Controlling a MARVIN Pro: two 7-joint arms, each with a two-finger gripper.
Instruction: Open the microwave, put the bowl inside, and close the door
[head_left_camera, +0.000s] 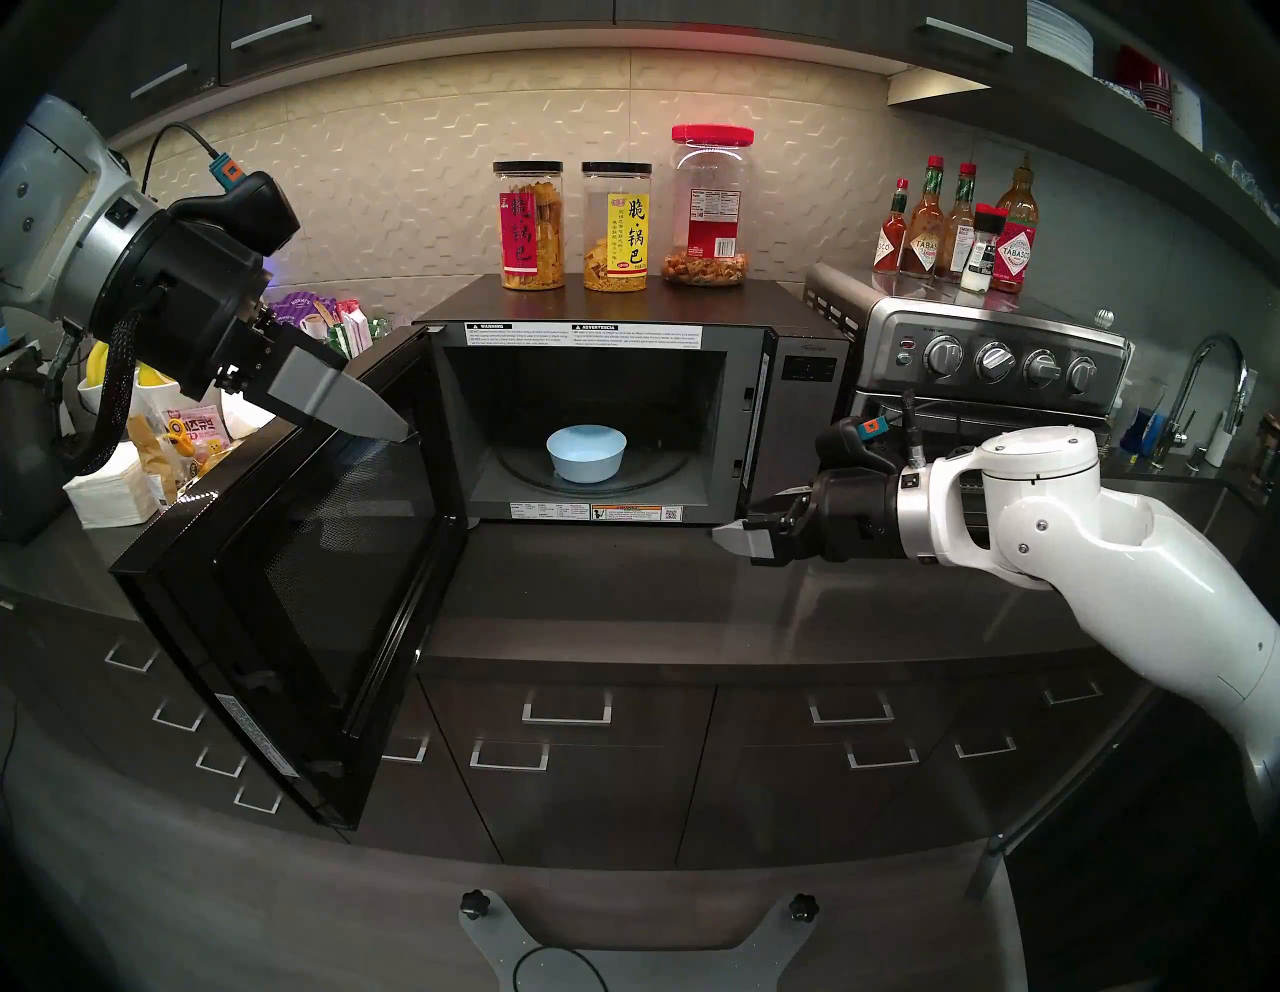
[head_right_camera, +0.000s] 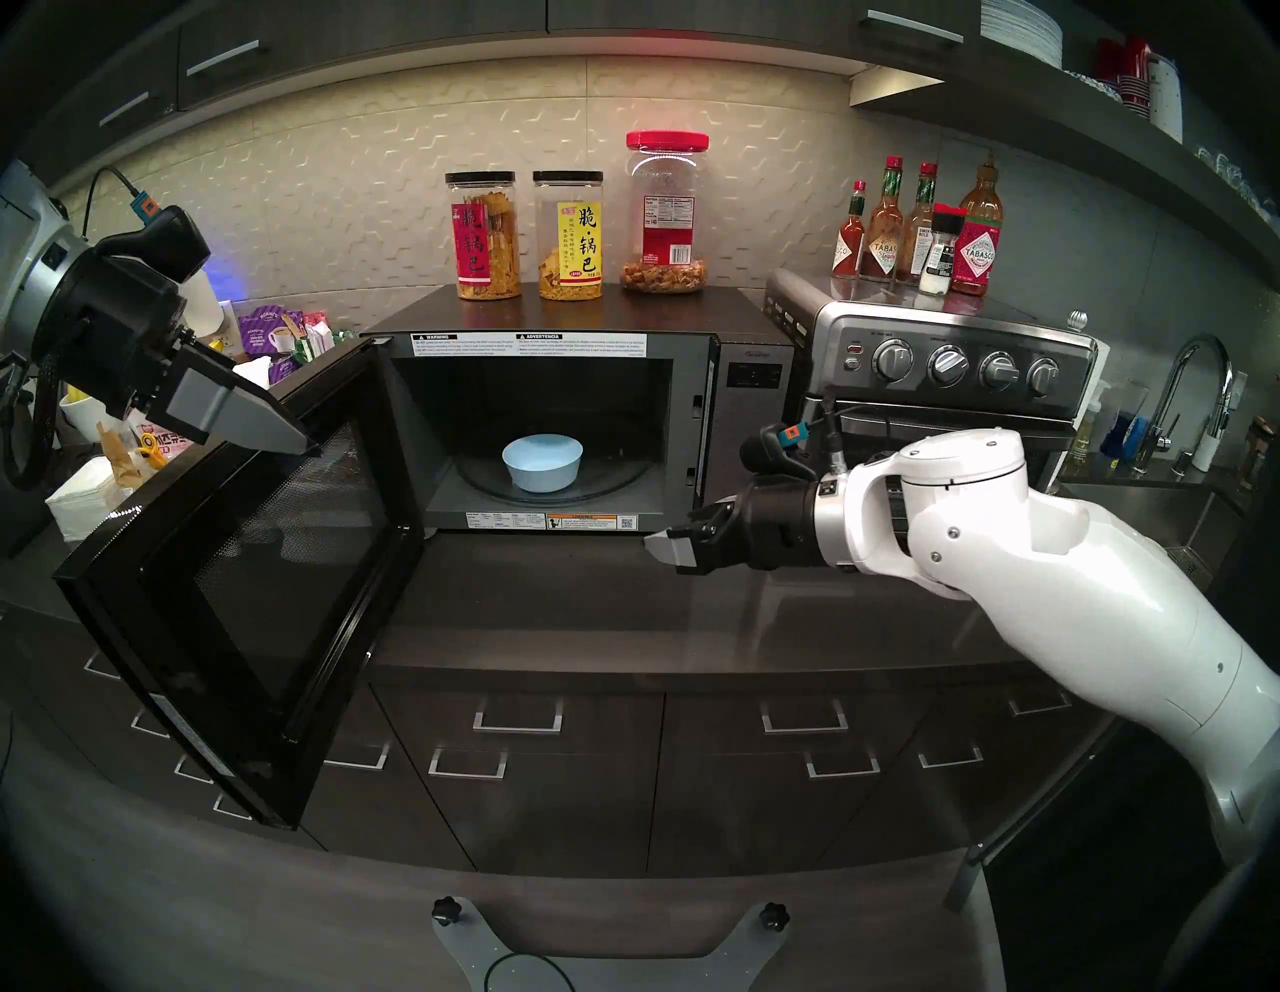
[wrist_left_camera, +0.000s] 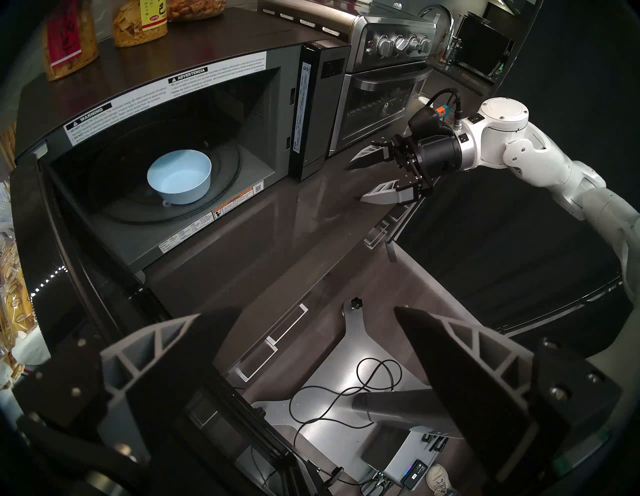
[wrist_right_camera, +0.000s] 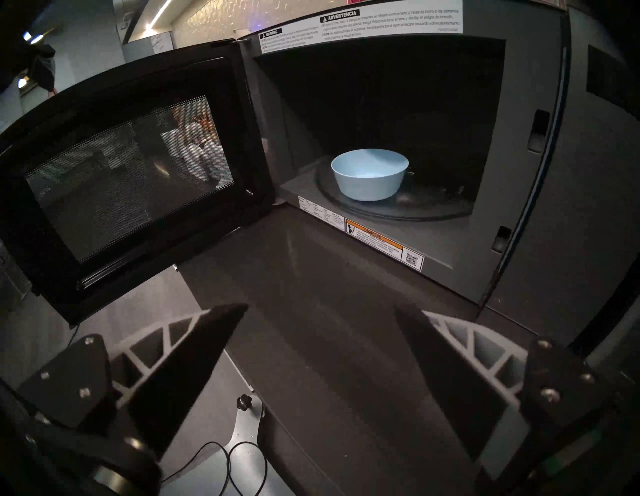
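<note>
The right arm (head_left_camera: 1122, 547) is glossy white with small screws, ending in a silver ring and black wrist housing. Behind each pincer sits a black camera pod with an orange-teal plug (head_left_camera: 874, 427) and black cable. Fingers (wrist_left_camera: 381, 194) are grey, ribbed, black-padded.

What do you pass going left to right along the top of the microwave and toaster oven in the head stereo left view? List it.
Red-labelled jar → yellow-labelled jar → red-lidded jar → cluster of hot sauce bottles on the toaster oven.

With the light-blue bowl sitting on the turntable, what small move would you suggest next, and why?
Probably swing the wide black glass door shut with the left gripper, which hovers open at its top edge. The small light-blue plastic bowl rests inside the black microwave, and the open right gripper is clear.
</note>
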